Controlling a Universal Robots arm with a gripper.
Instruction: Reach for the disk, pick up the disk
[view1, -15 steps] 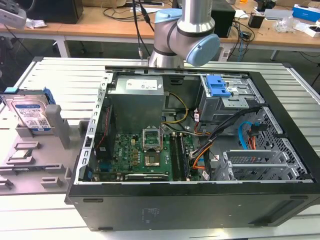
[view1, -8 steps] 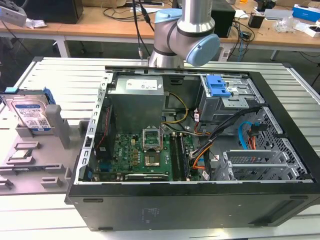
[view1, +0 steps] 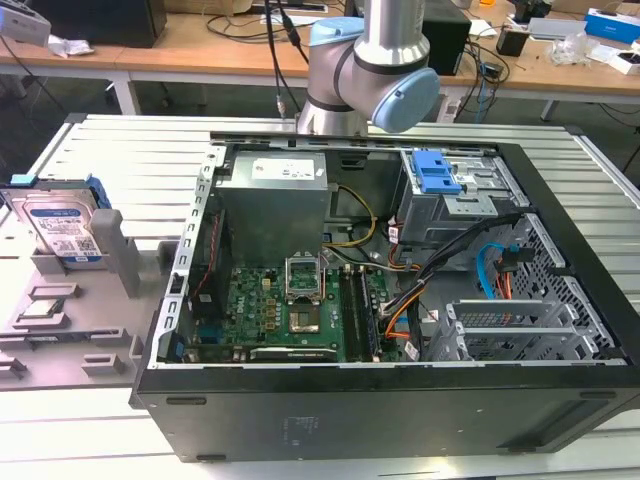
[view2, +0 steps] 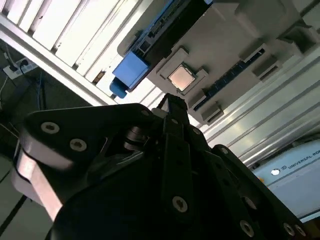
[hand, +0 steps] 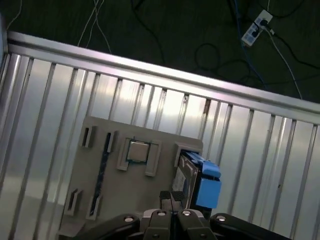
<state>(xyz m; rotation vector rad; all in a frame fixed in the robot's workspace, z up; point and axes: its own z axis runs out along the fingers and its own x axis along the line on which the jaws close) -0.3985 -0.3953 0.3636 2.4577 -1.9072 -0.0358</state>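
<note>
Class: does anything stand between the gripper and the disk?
Nothing visible does. In the first wrist view the gripper hangs above the disk, which stands on edge in the grey fixture.

**Even room light outside; hard glare and deep shade at the wrist**

In the exterior view the scene is lit evenly from above. The table (view1: 110, 150) is rendered pale and bright, while the inside of the case (view1: 350, 410) is kept dimmer, with shade gathered under its rim and behind its walls. A mild sheen is seen on the label of the disk (view1: 62, 228). In the first wrist view a band of glare is thrown across the table slats, which are washed near white, and the floor (hand: 150, 30) beyond is left almost black. In the second wrist view the slats are blown out to white in places. There the gripper (view2: 172, 105) is shown as a dark mass, only its screw heads being picked out by light.
</note>
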